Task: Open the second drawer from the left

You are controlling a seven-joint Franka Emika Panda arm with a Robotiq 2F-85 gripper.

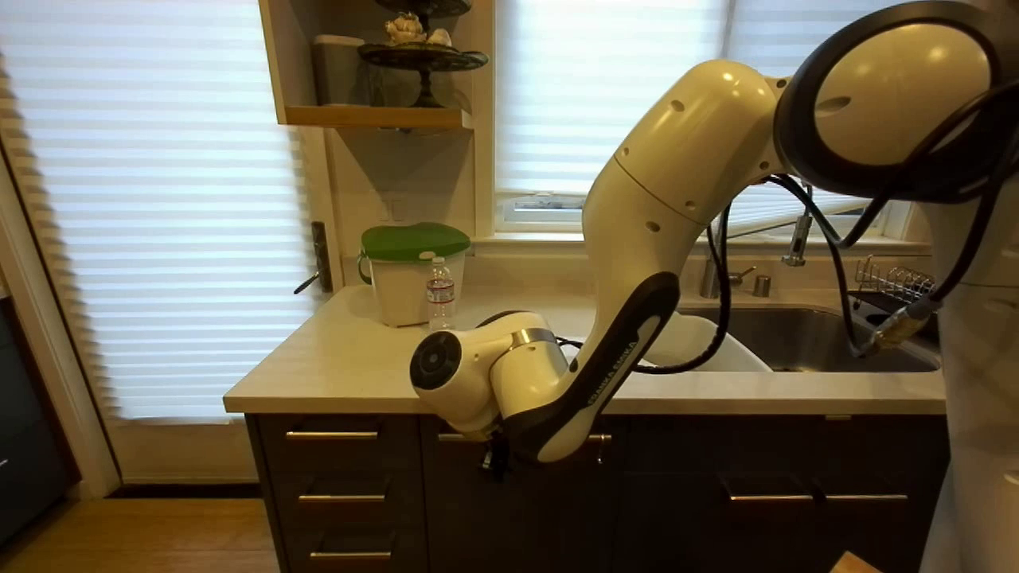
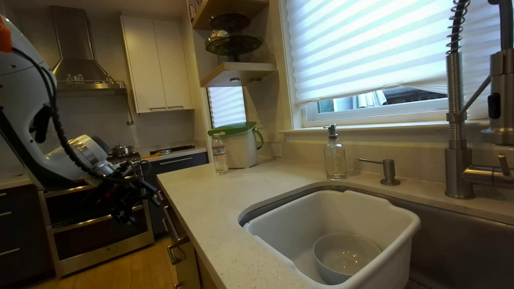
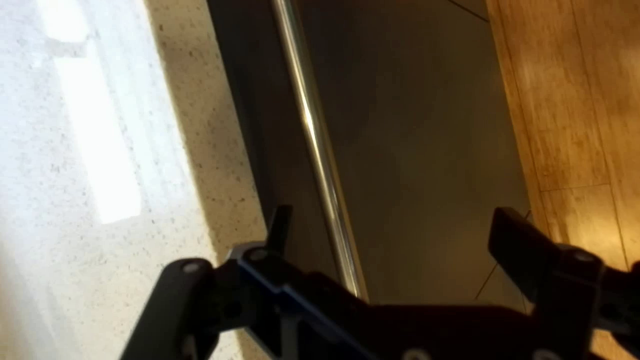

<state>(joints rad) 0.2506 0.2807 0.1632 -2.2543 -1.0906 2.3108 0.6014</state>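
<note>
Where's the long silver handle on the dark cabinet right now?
In the wrist view, the long silver handle slants down the middle, along the dark cabinet front, right of the pale countertop, its lower end hidden by the open pincer.

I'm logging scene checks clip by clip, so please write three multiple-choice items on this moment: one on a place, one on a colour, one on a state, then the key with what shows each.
1. Where does the labelled bottle stand?
A) In the sink
B) On a shelf
C) On the counter, next to the lidded bin

2. What colour is the bin's lid?
A) Red
B) Green
C) Blue

3. What state is the tool in?
A) Open
B) Shut on the bottle
C) Shut on nothing

Key:
1 C: both exterior views show it on the counter close to the bin.
2 B: the lid shows green in both exterior views.
3 A: in the wrist view its fingers stand wide apart, a silver bar handle showing between them.
</note>
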